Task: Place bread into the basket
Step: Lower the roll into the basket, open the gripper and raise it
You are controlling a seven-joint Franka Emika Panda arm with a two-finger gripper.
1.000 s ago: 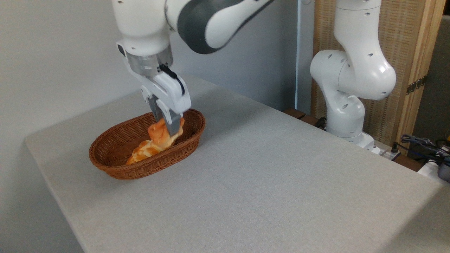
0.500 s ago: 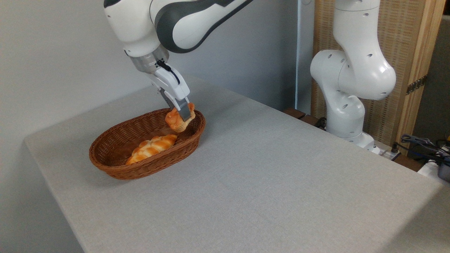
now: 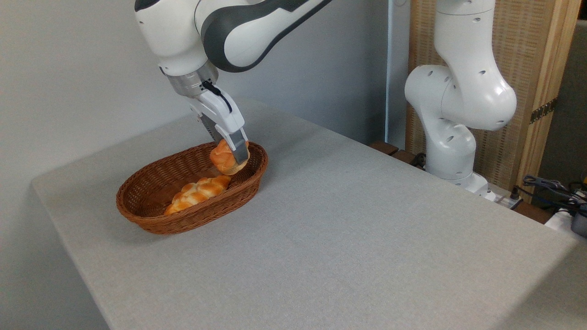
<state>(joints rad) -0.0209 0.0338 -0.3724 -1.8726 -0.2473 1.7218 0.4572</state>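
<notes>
Camera: basket holds loaf; gripper releases bread.

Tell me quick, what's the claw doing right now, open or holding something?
Claw: opening to let go of the bun, held over the right end of the basket.

Basket left half: we see bare wicker, open from above;
Basket middle: braided loaf blocks us;
Desk right: open for us
</notes>
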